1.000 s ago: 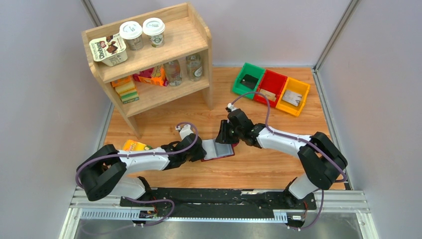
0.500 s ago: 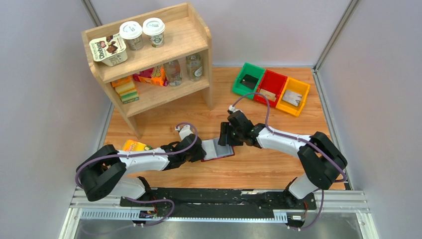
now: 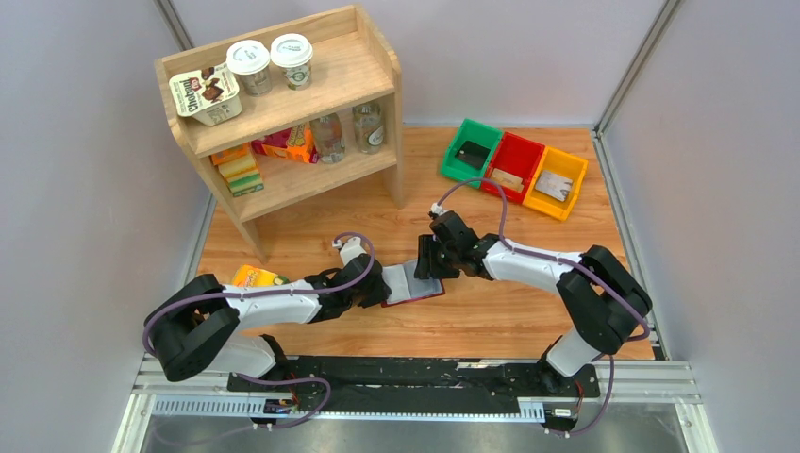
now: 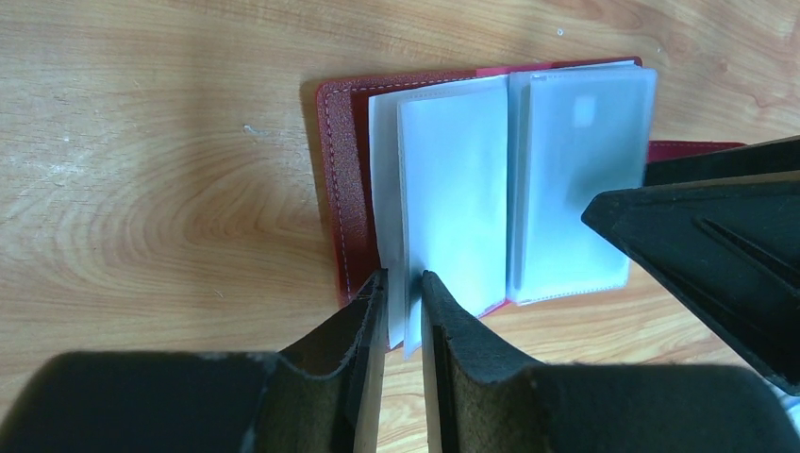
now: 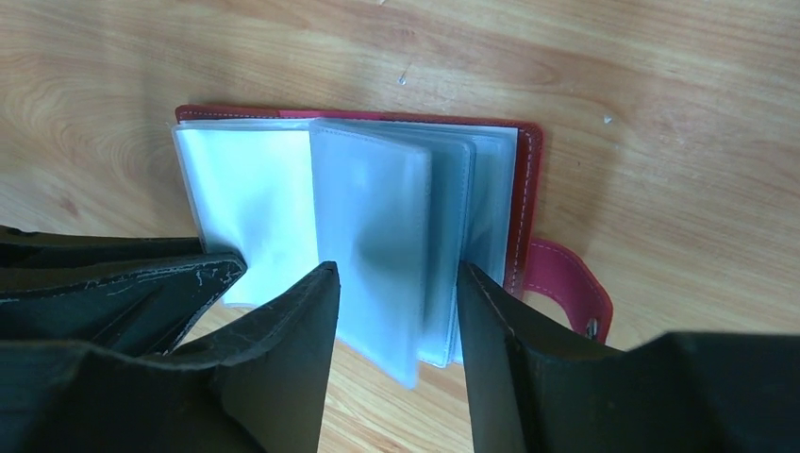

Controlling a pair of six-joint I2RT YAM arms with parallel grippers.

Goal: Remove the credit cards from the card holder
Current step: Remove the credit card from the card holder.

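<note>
The card holder (image 3: 421, 286) lies open on the wooden table between both arms, maroon cover down and cloudy clear sleeves fanned up. My left gripper (image 4: 404, 276) is shut on the near edges of the left sleeves, beside the maroon cover (image 4: 340, 189). My right gripper (image 5: 396, 269) is open, its fingers astride several upright sleeves (image 5: 377, 217) without pinching them. The snap tab (image 5: 566, 283) sticks out to the right. Whether credit cards sit in these sleeves I cannot tell. A black card (image 3: 472, 153) lies in the green bin and greyish cards (image 3: 555, 186) in the other bins.
A wooden shelf (image 3: 283, 104) with cups, bottles and boxes stands at the back left. Green (image 3: 457, 142), red (image 3: 525, 156) and yellow (image 3: 570, 168) bins sit in a row at the back right. An orange packet (image 3: 257, 276) lies by the left arm.
My right gripper has widened its jaws and come down slightly right over the sleeves; the flap it held raised has dropped. The left gripper keeps its hold.
</note>
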